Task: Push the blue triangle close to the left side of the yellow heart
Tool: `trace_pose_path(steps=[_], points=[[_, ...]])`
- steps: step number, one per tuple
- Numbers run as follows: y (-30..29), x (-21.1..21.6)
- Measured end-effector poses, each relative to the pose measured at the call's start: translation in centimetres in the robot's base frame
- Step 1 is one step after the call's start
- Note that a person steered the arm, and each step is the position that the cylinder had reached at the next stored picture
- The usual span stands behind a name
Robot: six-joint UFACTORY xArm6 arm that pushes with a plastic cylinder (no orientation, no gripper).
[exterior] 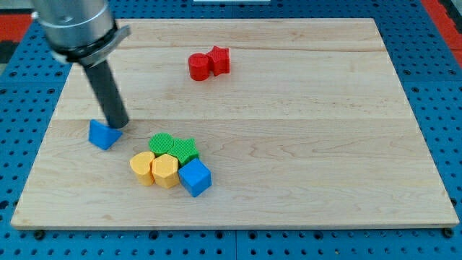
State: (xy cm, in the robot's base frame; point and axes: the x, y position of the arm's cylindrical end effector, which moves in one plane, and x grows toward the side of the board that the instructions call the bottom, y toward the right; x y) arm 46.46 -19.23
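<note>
The blue triangle [103, 134] lies on the wooden board at the view's left. My tip [118, 126] rests right against its upper right side. The yellow heart [142, 167] lies to the lower right of the triangle, at the left end of a tight cluster, with a gap of bare board between the two. The rod rises from the tip toward the view's top left.
Clustered with the heart are a yellow hexagon [165, 170], a blue cube [195, 178], and two green blocks [162, 143] [185, 149]. Two red blocks [199, 66] [219, 60] sit near the view's top. The wooden board [303, 130] lies on a blue pegboard.
</note>
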Motion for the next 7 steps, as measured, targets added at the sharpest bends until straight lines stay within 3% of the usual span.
trace_pose_path(steps=[1, 2, 3, 5, 7], points=[[-1.6, 1.2], [-1.9, -0.9], [-7.4, 0.7], [-4.6, 3.2], [-3.7, 2.4]])
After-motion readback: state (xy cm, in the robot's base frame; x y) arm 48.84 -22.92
